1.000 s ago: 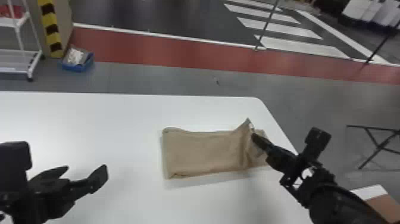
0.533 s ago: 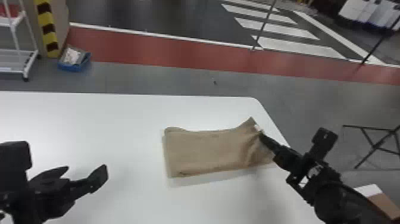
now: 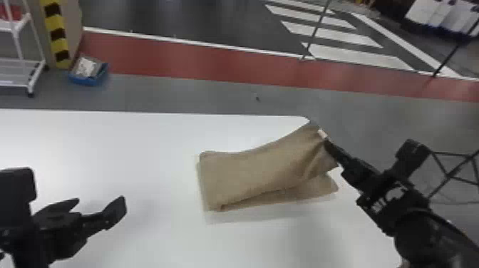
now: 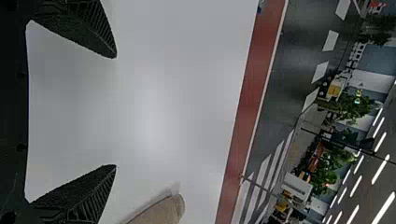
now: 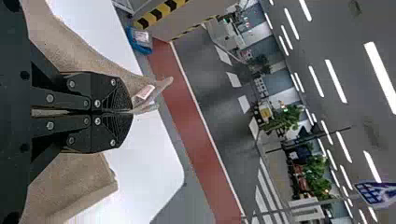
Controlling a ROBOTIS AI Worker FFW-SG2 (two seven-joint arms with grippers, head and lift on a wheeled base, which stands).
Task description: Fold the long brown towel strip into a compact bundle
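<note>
My right gripper (image 3: pixel 328 143) holds the right end of the brown towel (image 3: pixel 263 169) up off the table, near a small white tag. Beneath the raised layer, another layer lies flat on the white table (image 3: pixel 149 149). In the right wrist view my right gripper (image 5: pixel 132 112) is shut on the towel (image 5: pixel 79 51), its fingers pressed together with cloth between them. At the left, my left gripper (image 3: pixel 101 205) stands open above the table, apart from the towel. The left wrist view shows that gripper (image 4: pixel 116 111) with a wide gap, and the towel's rounded corner (image 4: pixel 163 212) beyond.
The table's far edge (image 3: pixel 178 113) runs behind the towel, with its rounded right corner close to the lifted end. On the floor beyond are a blue bin (image 3: pixel 88 73) and a white rack (image 3: pixel 21 71). A black metal stand (image 3: pixel 452 174) is off to the right.
The towel's right end has risen with my right gripper and shifted toward the table's far edge, uncovering the layer beneath. My left gripper has stayed in place.
</note>
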